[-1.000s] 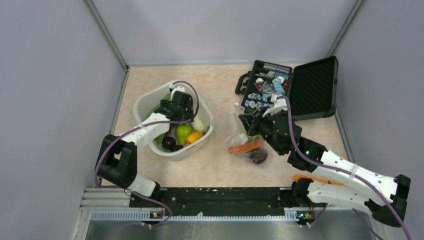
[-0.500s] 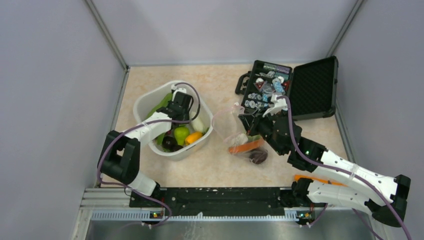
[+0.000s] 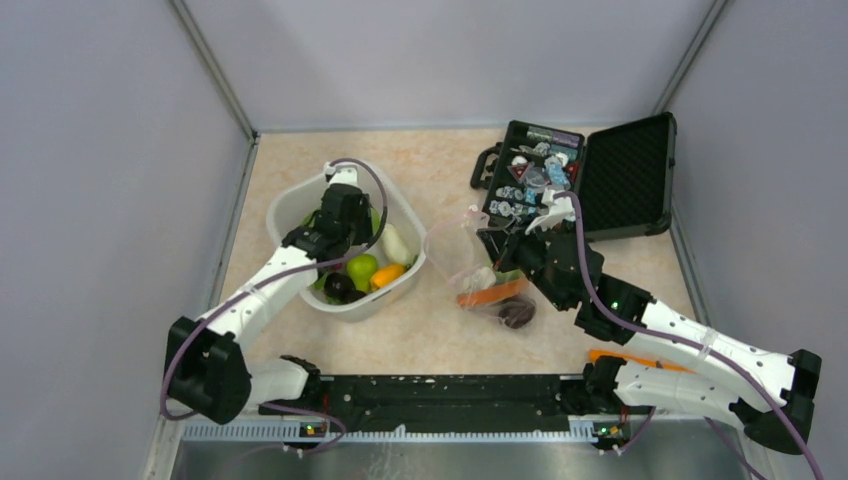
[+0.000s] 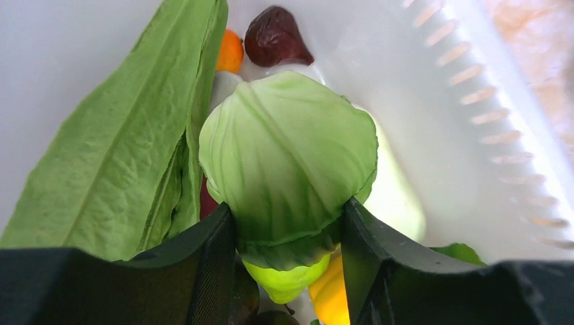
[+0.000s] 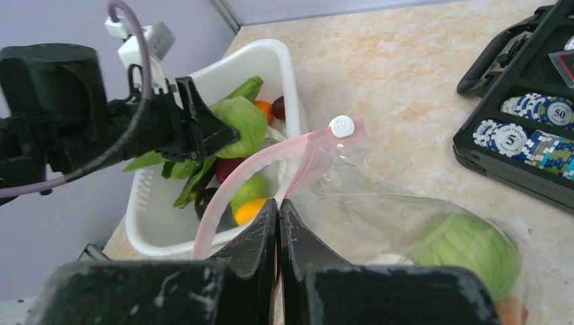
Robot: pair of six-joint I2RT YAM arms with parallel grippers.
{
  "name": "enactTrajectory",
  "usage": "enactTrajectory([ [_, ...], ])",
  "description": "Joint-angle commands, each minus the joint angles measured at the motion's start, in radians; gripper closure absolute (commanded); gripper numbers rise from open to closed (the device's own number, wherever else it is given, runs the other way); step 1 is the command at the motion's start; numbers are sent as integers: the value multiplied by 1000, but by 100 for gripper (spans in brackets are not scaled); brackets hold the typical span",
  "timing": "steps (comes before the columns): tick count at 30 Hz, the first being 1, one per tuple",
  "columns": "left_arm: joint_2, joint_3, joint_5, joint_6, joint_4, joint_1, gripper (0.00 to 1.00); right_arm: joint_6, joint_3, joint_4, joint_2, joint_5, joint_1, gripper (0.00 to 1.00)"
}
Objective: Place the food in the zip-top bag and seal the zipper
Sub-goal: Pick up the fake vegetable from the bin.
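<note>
The left jaws are clamped on a green cabbage (image 4: 288,149), gripped at its lower part, with one finger (image 4: 216,264) on each side. The cabbage is held over the white tub (image 3: 290,205), which stands on the counter (image 3: 420,330) at the left. In the tub, a long leafy green piece (image 4: 115,149) is seen beside the held cabbage, and a dark purple piece (image 4: 274,40) and a small orange piece (image 4: 231,53) lie beyond it. A white radish (image 3: 395,243) is propped against the tub's right wall.

The right jaws are pressed together on the zipper (image 5: 237,183), the pink-red strip of the zip-top bag (image 5: 379,217). The strip is pinched close to where its two sides part, and the mouth is held up and open. A white slider (image 5: 342,126) sits at the top of the strip. The bag rests on the counter between the tub and the open black case (image 3: 625,175), near both. Inside the bag a second cabbage (image 5: 467,250), an orange carrot (image 3: 492,292) and a dark round piece (image 3: 517,314) can be made out. Poker chips (image 5: 514,139) are stored in the case.
</note>
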Motion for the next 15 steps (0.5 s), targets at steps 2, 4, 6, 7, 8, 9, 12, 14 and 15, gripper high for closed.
enactTrajectory([
  [2, -118, -10, 54, 3, 14, 4, 91, 6, 9, 30, -7, 12, -6, 100],
  [4, -150, -6, 75, 0, 1, 4, 91, 1, 15, 33, 0, 3, -4, 100],
  [6, -182, 1, 100, -6, -15, 4, 91, -19, 33, 24, 17, -3, -5, 100],
  [7, -199, 5, 115, -6, -20, 4, 90, -23, 47, 10, 25, -6, -6, 100],
  [8, -216, 9, 130, -6, -25, 4, 90, -25, 56, 1, 34, -12, -7, 100],
  [9, -234, 13, 144, -6, -30, 4, 90, -28, 60, 2, 40, -25, -5, 100],
  [12, -284, 25, 171, -12, -46, 4, 89, -68, 59, 44, 50, -116, -6, 100],
  [14, -319, 32, 171, -19, -51, 4, 88, -80, 70, 43, 71, -174, -6, 100],
  [15, -336, 33, 166, -21, -51, 5, 88, -84, 74, 36, 83, -198, -6, 100],
])
